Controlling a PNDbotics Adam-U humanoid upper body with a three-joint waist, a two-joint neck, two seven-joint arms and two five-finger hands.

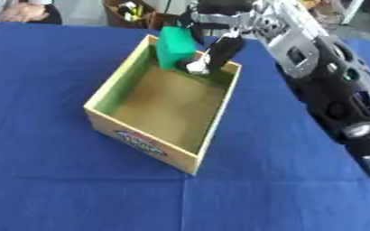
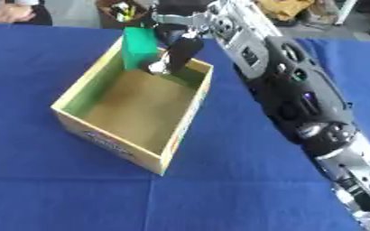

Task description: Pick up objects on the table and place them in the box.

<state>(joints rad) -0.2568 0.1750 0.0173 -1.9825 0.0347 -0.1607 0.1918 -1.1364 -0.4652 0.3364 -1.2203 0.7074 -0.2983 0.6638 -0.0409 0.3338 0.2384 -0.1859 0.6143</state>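
Green block [image 1: 175,46] is held upright, long axis near vertical, by the right hand [image 1: 218,49] with fingers curled on its right side, over the far end of the wooden box [image 1: 145,140] on the blue desk [image 1: 46,90]; straight descent judged sufficient; left hand unseen.

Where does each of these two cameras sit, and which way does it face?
Left eye view: in the robot's head, looking down at the wooden box on the blue table; the right arm comes in from the right, its right hand holding a green block.
Right eye view: beside it, same downward look; the arm fills more of the frame.
Shared: box, block, hand, table. The left hand is in neither.
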